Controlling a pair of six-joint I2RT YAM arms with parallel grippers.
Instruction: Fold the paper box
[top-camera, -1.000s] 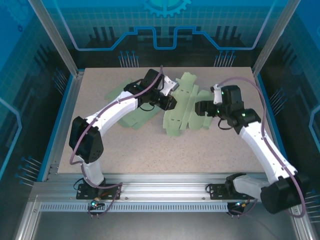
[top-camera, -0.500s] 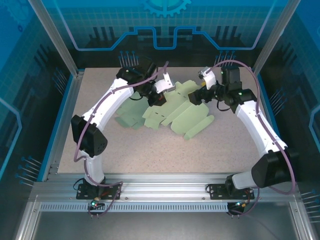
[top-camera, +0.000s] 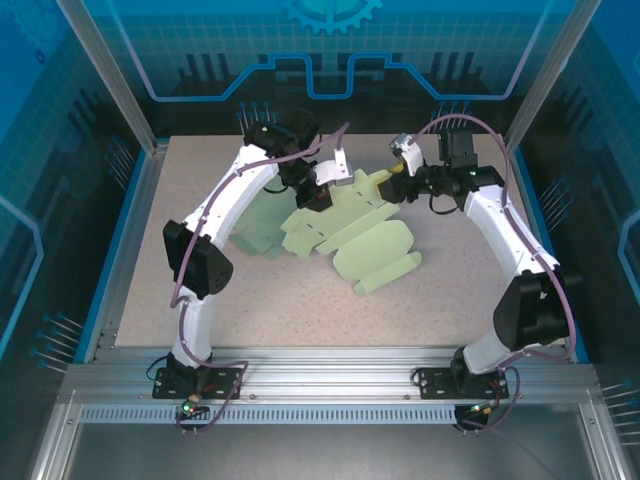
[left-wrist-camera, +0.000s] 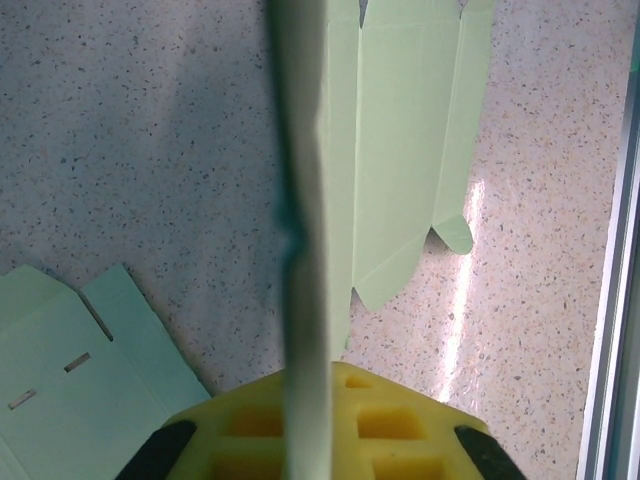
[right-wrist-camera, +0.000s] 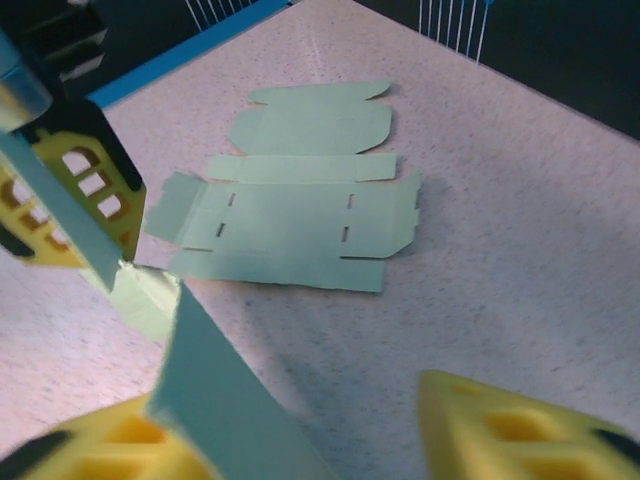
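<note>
- The paper box blank (top-camera: 350, 230), a pale green die-cut sheet, hangs over the far middle of the table (top-camera: 300, 310). It is carried at its far edge between the two arms, and its near flaps sag towards the surface. Lifting it this way probably frees the panels to hinge along their scored creases.
- The left gripper (left-wrist-camera: 305, 405) is clamped on the blank. In the left wrist view the sheet runs edge-on straight up between the yellow pads, with no gap on either side. This hand appears to act as the fixed anchor for the fold.
- The right gripper (right-wrist-camera: 290, 410) stands with its jaws apart. One panel of the blank lies against one yellow finger, and the other finger (right-wrist-camera: 500, 420) is well clear of the paper. No pinch is made on this side yet, and the pose suggests it is positioned to take a second hold.
- A spare blank (right-wrist-camera: 300, 215) lies flat and unfolded on the table, beside the lifted sheet and apart from both grippers.
</note>
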